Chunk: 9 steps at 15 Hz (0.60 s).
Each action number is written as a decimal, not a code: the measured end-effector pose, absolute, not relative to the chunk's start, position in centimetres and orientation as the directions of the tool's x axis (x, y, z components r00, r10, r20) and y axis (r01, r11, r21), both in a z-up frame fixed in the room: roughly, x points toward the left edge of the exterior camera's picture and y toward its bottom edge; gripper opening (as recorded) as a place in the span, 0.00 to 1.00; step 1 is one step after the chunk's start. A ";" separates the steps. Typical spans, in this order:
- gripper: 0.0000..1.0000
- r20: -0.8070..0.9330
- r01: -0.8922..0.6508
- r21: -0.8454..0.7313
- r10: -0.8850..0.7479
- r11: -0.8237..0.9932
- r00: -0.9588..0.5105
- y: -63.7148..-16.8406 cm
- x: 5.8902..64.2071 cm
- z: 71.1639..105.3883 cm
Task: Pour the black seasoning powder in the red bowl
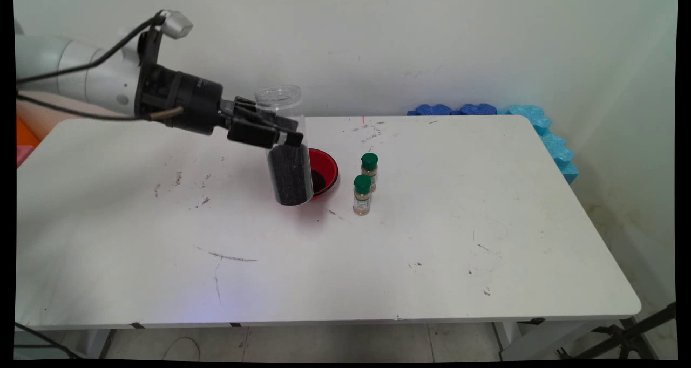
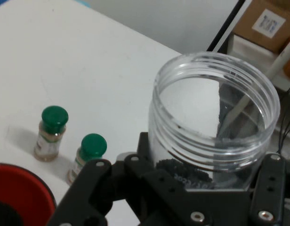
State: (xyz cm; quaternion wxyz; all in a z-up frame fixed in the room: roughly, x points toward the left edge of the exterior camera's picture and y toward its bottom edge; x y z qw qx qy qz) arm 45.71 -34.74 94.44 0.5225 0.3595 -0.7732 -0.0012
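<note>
Gripper clamped on clear open-topped jar — jar half full of dark grains, held above table, nearly upright. Red bowl just behind, at jar's 3 o'clock. Two green-capped spice bottles further toward 3 o'clock — standing close together.

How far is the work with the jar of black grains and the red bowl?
Done: some dark grains already lie in the red bowl. In hand: the gripper holds the open clear jar above the table beside the bowl, nearly upright. Left: the jar is about half full of black grains. The two green-capped bottles stand untouched to the right.
</note>
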 end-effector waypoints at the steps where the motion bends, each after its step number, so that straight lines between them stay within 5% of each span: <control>1: 0.00 0.797 -0.560 0.395 -0.575 0.728 -0.185 -35.0 45.8 94.5; 9: 0.00 0.581 -0.633 0.642 -0.813 0.434 0.032 -37.5 47.0 94.1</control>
